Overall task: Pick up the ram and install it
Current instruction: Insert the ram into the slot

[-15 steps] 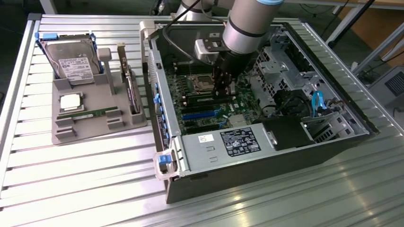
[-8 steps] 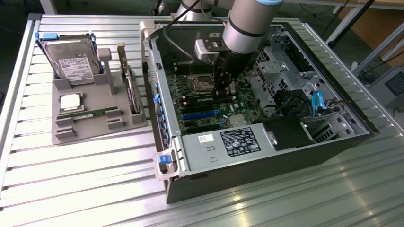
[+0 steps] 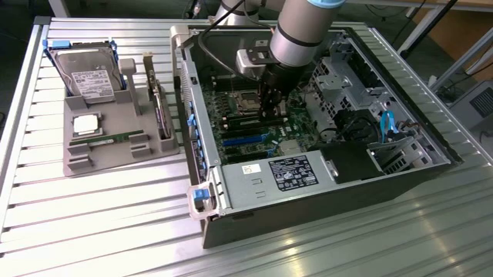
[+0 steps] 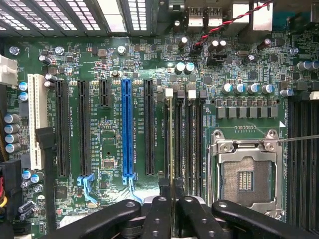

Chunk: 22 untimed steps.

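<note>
Inside the open computer case (image 3: 231,173), the robot's hand (image 4: 172,199) is clenched on the ram (image 4: 171,144), a thin stick seen edge-on between its black fingers (image 4: 158,214). The ram stands upright in line with the memory slots (image 4: 187,144) of the green motherboard (image 4: 109,129), between the empty processor socket (image 4: 246,174) and the blue expansion slot (image 4: 127,129); whether it is fully seated cannot be told. Seen from the exterior view, the arm (image 3: 304,29) reaches straight down into the case, the hand (image 3: 271,107) pointing down at the board just beside the socket. The case lies on its side on the ribbed metal surface (image 3: 92,219), its power supply (image 3: 285,173) at the near end. On the exterior view's left of the case, a grey parts holder (image 3: 100,158) carries a hard drive (image 3: 89,75) standing at its far end, a square silver processor (image 3: 86,124) lying flat, and an expansion card (image 3: 159,109) standing on edge nearest the case.
</note>
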### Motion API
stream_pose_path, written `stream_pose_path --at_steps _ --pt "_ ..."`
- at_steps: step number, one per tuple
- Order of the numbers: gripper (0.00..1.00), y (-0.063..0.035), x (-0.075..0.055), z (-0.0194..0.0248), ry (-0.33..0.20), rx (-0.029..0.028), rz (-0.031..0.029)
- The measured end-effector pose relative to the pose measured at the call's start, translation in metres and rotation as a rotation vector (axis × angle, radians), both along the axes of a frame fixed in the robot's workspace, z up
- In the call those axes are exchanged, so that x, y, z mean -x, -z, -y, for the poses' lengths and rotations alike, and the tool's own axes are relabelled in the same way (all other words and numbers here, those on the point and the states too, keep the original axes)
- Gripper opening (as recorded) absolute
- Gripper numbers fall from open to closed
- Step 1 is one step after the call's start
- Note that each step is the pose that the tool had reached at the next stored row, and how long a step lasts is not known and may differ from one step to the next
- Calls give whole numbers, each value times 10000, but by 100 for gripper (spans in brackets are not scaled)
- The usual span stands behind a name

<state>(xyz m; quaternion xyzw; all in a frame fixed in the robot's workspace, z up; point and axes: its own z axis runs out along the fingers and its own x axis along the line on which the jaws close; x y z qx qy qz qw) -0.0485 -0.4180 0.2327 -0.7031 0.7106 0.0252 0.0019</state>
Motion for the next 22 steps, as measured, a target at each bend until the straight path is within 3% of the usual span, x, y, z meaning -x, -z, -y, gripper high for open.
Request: stream_pose_path --at_steps 8,13,22 --pt "12 16 0 -8 -6 -1 0" --pt "12 -34 0 -8 -6 -1 0" --pt "12 -4 0 -8 -6 -11 0"
